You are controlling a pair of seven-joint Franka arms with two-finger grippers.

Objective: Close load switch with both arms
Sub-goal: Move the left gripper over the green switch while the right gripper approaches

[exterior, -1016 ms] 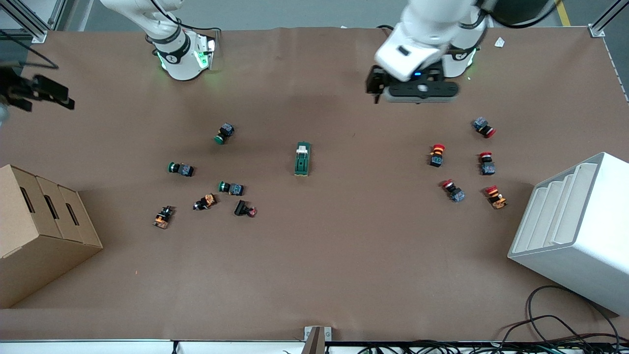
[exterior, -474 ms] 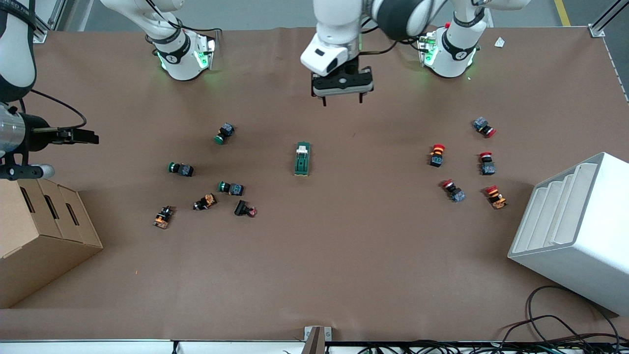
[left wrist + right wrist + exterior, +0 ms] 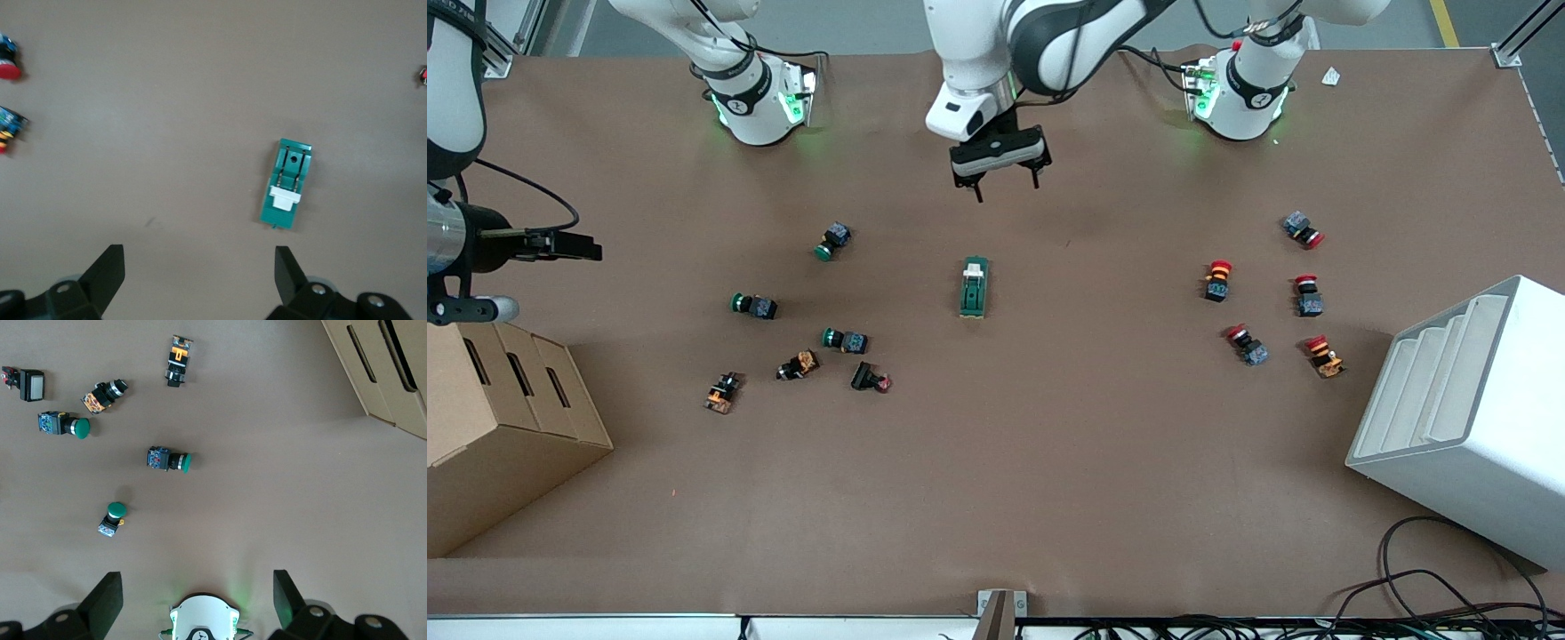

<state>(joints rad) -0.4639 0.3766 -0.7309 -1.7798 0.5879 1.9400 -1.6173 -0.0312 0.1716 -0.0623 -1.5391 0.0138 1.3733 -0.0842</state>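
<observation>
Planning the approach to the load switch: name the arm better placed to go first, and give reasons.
Left. The left hand hangs open over bare table just short of the load switch, which already shows in its wrist view. The right hand is out at the right arm's end, over the table beside the cardboard box.

A brown table (image 3: 1049,462) carried the load switch (image 3: 975,287) at its middle, push-buttons (image 3: 800,320) toward the right arm's end, red-capped buttons (image 3: 1272,293) toward the left arm's.

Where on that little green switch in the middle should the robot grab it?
Probably from above, across the long sides of the load switch at its bare green end, away from the white lever. It lies flat with open table around it, and the left end effector is open.
</observation>
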